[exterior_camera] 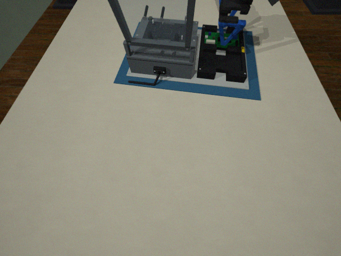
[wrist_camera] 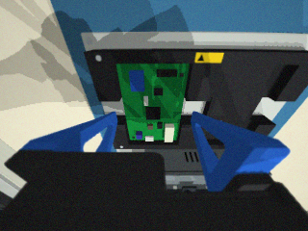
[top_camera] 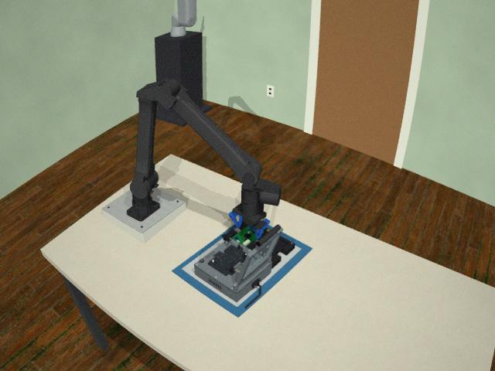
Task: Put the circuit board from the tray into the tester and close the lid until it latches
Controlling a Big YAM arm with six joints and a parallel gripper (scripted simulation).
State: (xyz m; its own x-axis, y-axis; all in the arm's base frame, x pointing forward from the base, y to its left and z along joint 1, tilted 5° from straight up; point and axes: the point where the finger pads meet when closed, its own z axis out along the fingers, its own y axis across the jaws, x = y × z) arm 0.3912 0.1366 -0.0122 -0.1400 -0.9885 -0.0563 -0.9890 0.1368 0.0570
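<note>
The green circuit board (top_camera: 242,236) (exterior_camera: 212,36) (wrist_camera: 151,98) lies face up in the far pocket of the black tray (top_camera: 286,246) (exterior_camera: 220,67) (wrist_camera: 241,82). Its white connector (wrist_camera: 168,133) is at the end nearest the wrist camera. My gripper (top_camera: 248,228) (exterior_camera: 226,40) (wrist_camera: 154,115) is open and empty. Its blue fingers straddle the board's long edges just above the tray. The grey tester (top_camera: 222,275) (exterior_camera: 162,66) stands beside the tray with its lid (top_camera: 264,247) (exterior_camera: 189,19) raised. The pins are too small to make out.
Tester and tray stand on a white sheet with a blue border (top_camera: 240,311) (exterior_camera: 192,89). A black L-shaped cable (exterior_camera: 145,81) (top_camera: 255,293) lies at the tester's front. The tray's near pocket is empty. The arm's base (top_camera: 144,219) stands at the table's far left.
</note>
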